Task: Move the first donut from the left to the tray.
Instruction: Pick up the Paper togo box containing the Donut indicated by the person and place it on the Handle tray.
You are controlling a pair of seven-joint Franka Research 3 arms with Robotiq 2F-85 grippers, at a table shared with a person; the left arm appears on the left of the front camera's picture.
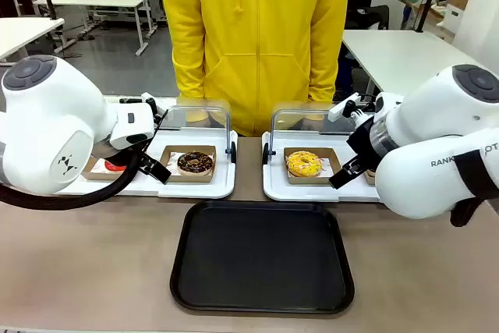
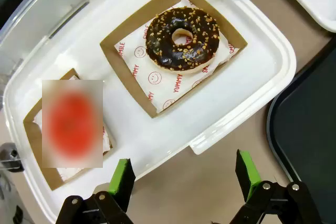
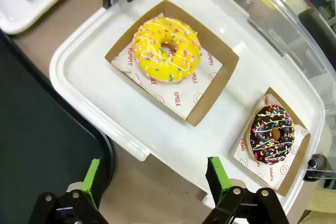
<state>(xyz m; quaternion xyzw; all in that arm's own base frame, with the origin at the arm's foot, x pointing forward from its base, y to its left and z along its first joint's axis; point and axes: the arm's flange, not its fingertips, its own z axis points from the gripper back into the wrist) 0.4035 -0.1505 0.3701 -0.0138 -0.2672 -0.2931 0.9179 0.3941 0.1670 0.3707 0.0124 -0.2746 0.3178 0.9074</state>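
The first donut from the left, iced red (image 2: 72, 121), lies in a brown cardboard holder (image 2: 38, 132) at the left end of a white tray (image 2: 252, 72). In the front view my left arm half hides this red donut (image 1: 115, 166). My left gripper (image 2: 185, 174) hangs open above the white tray's near edge, to the right of the red donut, holding nothing; in the front view it (image 1: 160, 171) sits between the red and chocolate donuts. The black tray (image 1: 261, 255) lies bare at the table's near middle. My right gripper (image 3: 155, 177) is open and holds nothing, by the other white tray's near edge (image 1: 343, 175).
A chocolate-glazed donut (image 2: 182, 39) sits in its holder beside the red one. The right white tray (image 3: 84, 61) carries a yellow donut (image 3: 167, 50) and a sprinkled chocolate donut (image 3: 272, 134). Clear lids stand raised behind both trays. A person in yellow (image 1: 257, 37) stands at the far side.
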